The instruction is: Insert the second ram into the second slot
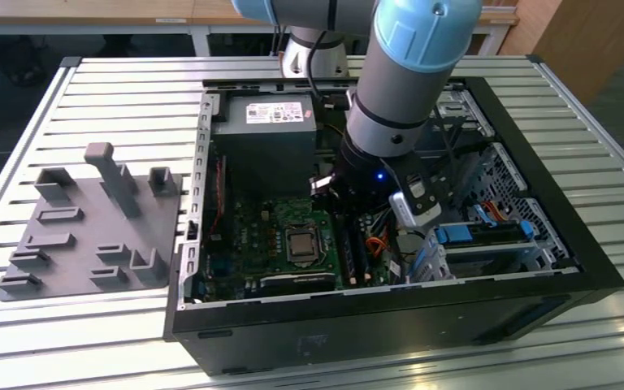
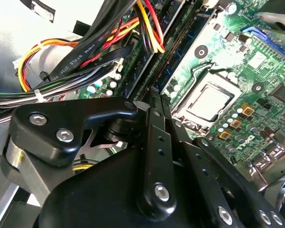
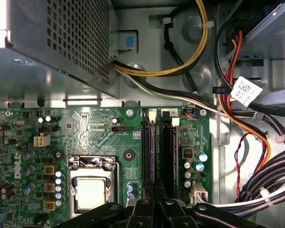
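Cable bundle (image 3: 247, 118) beside claw (image 3: 154, 192) over motherboard (image 3: 99, 128) slots (image 3: 161, 147).

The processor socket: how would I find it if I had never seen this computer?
Look into the open black computer case, at the green motherboard on its floor. Near the board's middle sits the processor socket: a square metal frame around a pale plate, unlike the long narrow memory slots beside it.
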Controlling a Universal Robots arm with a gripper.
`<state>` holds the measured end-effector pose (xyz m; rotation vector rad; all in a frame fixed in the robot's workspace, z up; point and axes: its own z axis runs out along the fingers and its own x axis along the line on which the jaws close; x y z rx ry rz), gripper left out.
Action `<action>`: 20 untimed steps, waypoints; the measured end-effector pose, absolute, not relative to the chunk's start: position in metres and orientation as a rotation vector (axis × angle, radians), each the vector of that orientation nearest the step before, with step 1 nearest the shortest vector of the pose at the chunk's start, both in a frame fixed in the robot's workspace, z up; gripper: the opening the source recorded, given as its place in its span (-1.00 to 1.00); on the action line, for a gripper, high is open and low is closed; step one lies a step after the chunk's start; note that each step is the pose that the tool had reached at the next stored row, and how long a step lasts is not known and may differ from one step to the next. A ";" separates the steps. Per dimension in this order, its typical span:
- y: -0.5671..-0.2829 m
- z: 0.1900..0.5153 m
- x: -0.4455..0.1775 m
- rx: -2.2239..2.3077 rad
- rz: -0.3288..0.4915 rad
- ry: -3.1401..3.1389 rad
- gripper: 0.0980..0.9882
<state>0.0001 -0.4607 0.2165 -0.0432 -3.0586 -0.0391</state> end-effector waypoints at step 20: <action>-0.460 0.242 0.000 -0.043 -0.039 -3.058 -0.97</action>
